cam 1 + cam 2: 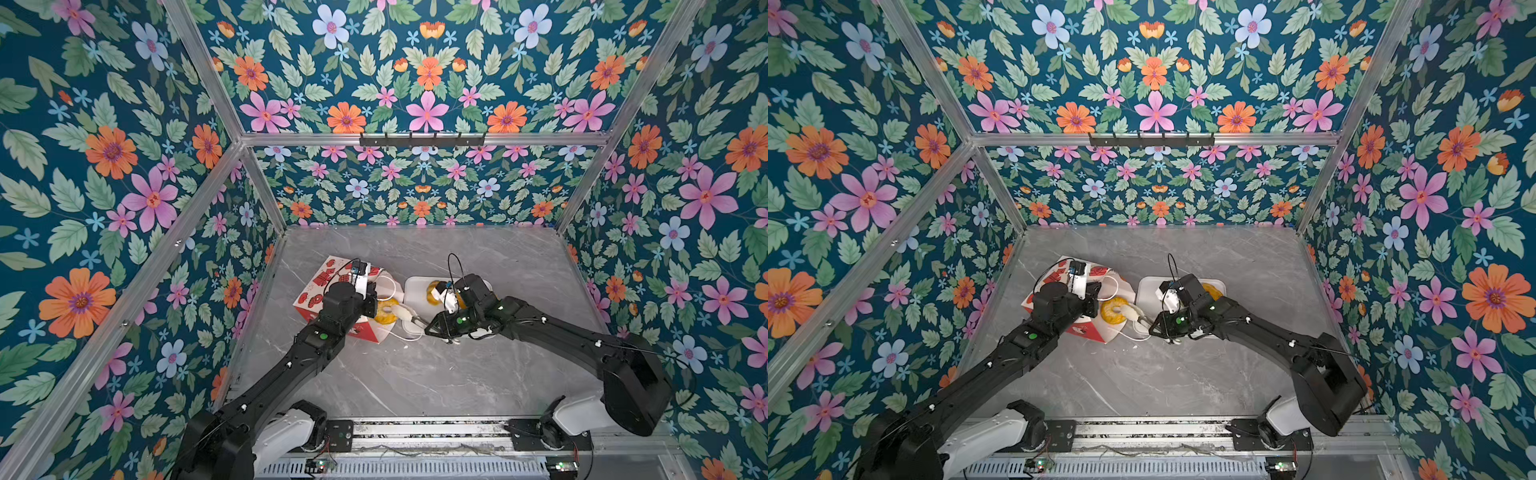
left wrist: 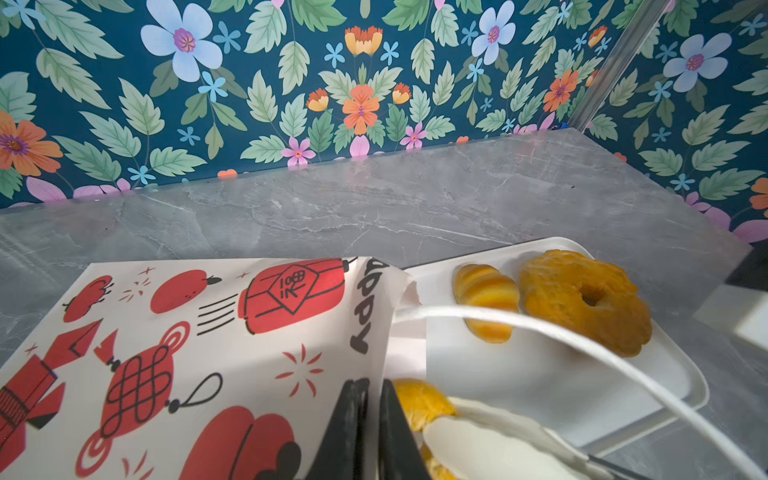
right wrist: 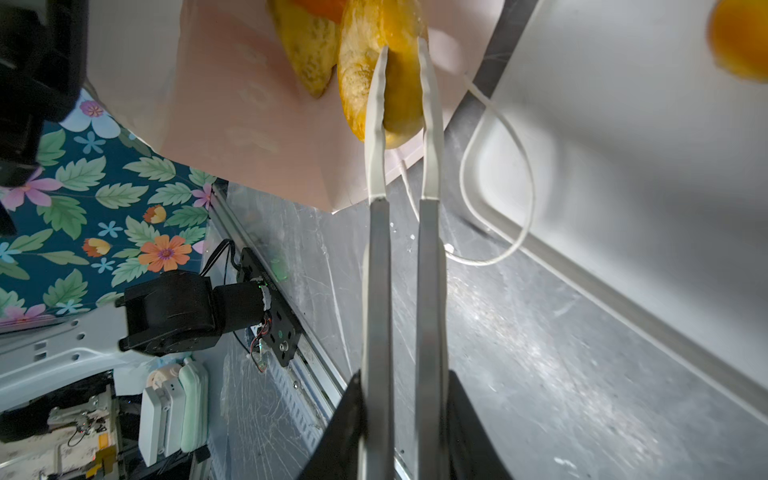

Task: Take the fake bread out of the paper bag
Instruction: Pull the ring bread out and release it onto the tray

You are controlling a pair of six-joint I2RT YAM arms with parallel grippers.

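Glossy yellow toy ring cake (image 1: 379, 319) lies in the mouth of the red-and-white paper bag (image 2: 208, 332), which is on its side; left gripper (image 2: 372, 390) is pinched on the bag's rim; right gripper (image 3: 405, 390) squeezes white-tipped steel tongs (image 3: 380, 270) across the ring's band; likely light, firm, slick

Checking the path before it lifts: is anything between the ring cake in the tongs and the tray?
Yes: a cord handle of the bag arcs above the ring cake and tongs on the tray side and could snag. The tray's near part is bare; a croissant and brown ring sit farther back.
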